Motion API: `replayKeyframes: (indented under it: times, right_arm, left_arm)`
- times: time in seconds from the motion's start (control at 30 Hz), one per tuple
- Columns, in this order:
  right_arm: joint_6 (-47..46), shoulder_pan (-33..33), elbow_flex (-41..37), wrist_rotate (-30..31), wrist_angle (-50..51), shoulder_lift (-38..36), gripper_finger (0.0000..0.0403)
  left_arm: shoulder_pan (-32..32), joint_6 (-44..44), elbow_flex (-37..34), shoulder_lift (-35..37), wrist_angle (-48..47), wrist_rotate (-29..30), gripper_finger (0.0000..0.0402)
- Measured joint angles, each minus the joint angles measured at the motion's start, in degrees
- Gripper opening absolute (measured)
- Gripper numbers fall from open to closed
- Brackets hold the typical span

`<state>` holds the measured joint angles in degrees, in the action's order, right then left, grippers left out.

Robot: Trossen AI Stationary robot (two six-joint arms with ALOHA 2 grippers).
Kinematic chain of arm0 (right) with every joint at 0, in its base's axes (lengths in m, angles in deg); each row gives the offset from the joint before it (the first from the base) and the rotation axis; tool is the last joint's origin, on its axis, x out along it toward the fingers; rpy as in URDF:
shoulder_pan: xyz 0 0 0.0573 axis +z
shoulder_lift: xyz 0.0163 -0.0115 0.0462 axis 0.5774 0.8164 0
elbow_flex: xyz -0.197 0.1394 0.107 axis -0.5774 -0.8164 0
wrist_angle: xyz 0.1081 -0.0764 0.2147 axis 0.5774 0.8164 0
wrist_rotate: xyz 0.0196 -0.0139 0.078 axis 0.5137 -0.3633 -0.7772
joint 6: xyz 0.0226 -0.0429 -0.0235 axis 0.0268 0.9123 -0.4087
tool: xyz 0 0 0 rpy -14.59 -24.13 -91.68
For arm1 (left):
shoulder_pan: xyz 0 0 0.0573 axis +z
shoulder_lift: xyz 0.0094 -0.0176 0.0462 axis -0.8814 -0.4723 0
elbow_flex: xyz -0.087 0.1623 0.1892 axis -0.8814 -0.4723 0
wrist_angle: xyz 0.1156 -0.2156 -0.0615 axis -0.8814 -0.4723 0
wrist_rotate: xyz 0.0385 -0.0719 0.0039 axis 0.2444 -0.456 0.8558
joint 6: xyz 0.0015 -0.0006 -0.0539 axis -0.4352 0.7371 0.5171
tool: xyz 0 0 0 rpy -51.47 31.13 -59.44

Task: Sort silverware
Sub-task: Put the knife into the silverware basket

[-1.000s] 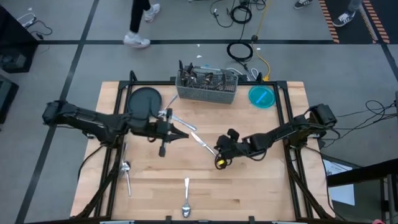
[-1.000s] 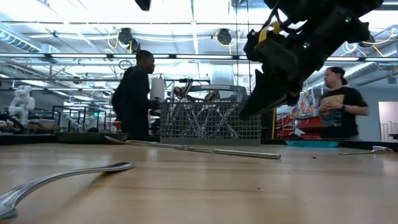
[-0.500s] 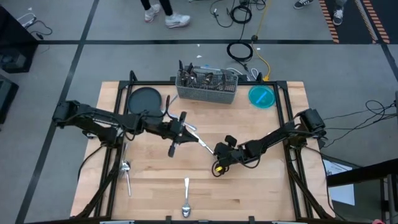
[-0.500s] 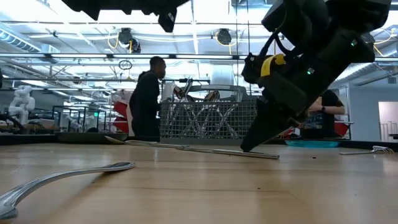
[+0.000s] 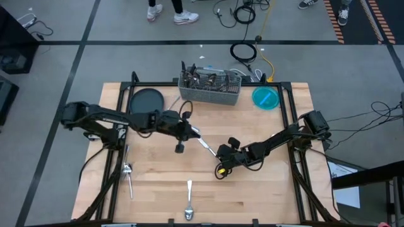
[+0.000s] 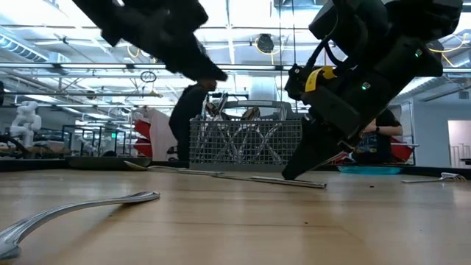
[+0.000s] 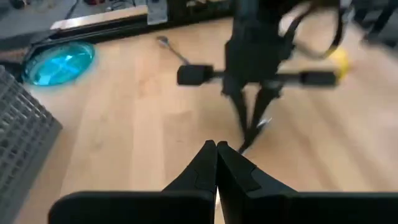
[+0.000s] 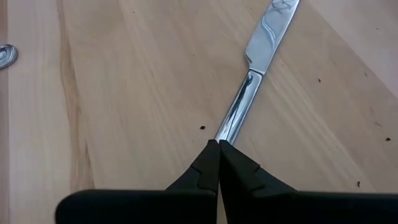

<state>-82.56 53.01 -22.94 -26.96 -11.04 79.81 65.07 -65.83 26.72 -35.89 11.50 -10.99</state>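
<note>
Landmark: the grey wire-mesh caddy [image 5: 210, 87] is standing at the far edge of the wooden table [image 5: 265, 195], holding upright cutlery.
Right gripper [image 8: 218, 148]: its fingers are pressed together on the handle end of a table knife [image 8: 249, 68]; it is working near the middle of the table, in front of the caddy.
Table knife: it is lying flat on the wood in front of the caddy, blade pointing away from the right gripper.
Left gripper [image 7: 216, 149]: its fingers are closed with nothing between them; it is hovering above the table in front of the caddy, facing the right gripper across the knife.
Spoon [image 5: 189, 205]: it is lying near the front edge of the table, well apart from the caddy.
Left-side silverware [image 5: 127, 174]: it is resting near the left edge, well apart from the caddy.
Dark round plate [image 5: 146, 101]: it is sitting just left of the caddy.
Blue dish [image 5: 266, 98]: it is sitting just right of the caddy.
Person [image 6: 190, 121]: standing beyond the table, behind the caddy in the low view.
</note>
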Motion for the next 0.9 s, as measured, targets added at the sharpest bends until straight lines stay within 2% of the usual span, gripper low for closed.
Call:
replayKeyframes:
  times: [0.1, 0.2, 0.33, 0.53, 0.67, 0.9]
  right_arm:
    - [-0.02, 0.09, -0.04, -0.17, 0.23, 0.0, 0.0]
    - [-0.26, 0.3, -1.34, -1.03, -0.78, -0.02, 0.0]
    - [-3.39, 1.25, -4.22, -2.36, -1.38, -0.27, 0.0]
    - [-5.07, 2.8, -6.41, -1.62, -2.68, -0.35, 0.0]
    - [-2.36, 2.89, -6.58, -2.75, -2.85, -0.35, 0.0]
    - [-2.12, 2.43, -6.58, -3.63, -2.86, -0.39, 0.0]
  left_arm:
    - [0.97, -6.44, -0.01, -4.67, 0.95, 0.45, 0.0008]
    - [1.74, -8.85, -0.01, -8.66, 1.54, 0.55, 0.0008]
    - [2.23, -7.83, -0.05, -12.63, 1.33, 2.36, 0.0008]
    - [2.42, -3.74, -0.05, -13.84, 2.05, 7.26, 0.0009]
    - [2.46, -4.52, -0.05, -13.84, 5.04, 7.07, 0.0009]
    - [2.36, -12.67, -0.05, -13.81, 3.36, 1.44, 0.0009]
